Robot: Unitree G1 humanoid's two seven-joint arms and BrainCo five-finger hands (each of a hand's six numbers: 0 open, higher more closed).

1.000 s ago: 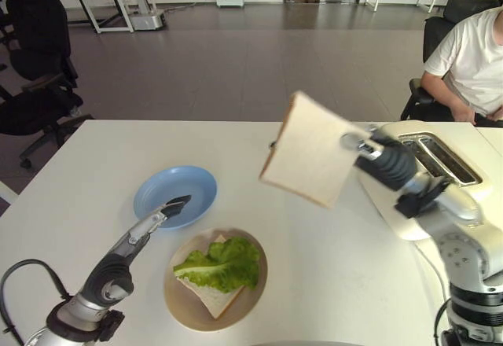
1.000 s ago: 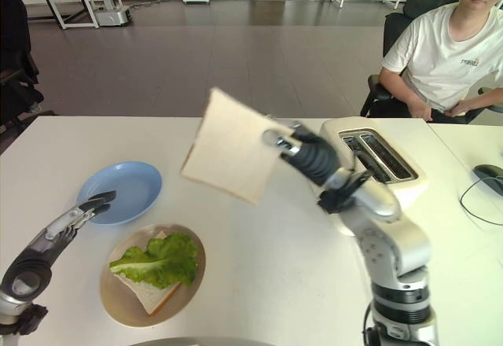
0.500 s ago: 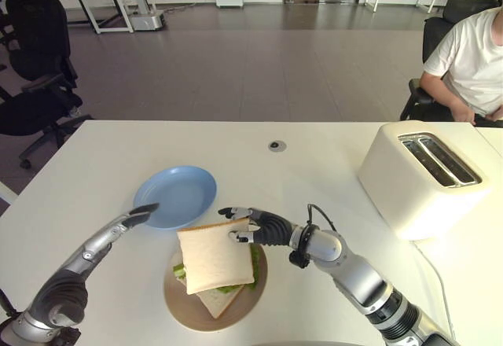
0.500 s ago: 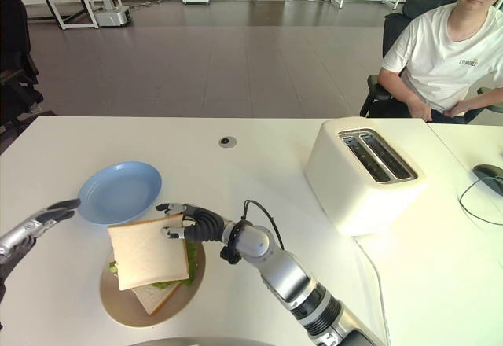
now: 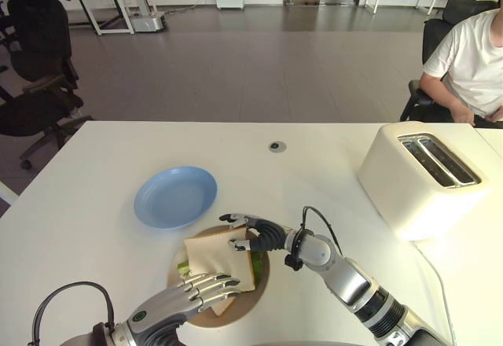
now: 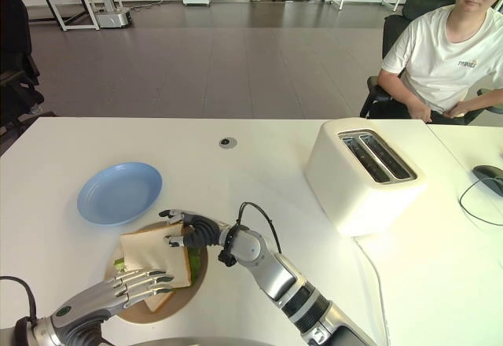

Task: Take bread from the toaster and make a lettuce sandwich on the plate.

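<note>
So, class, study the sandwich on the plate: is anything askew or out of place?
The top bread slice lies skewed over the bottom slice, whose corner juts out at the near side of the plate. Lettuce peeks out on the left.

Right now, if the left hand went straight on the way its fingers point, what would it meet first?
The top bread slice on the plate. The fingertips of the left hand lie at its near edge, though whether they touch it is unclear.
</note>
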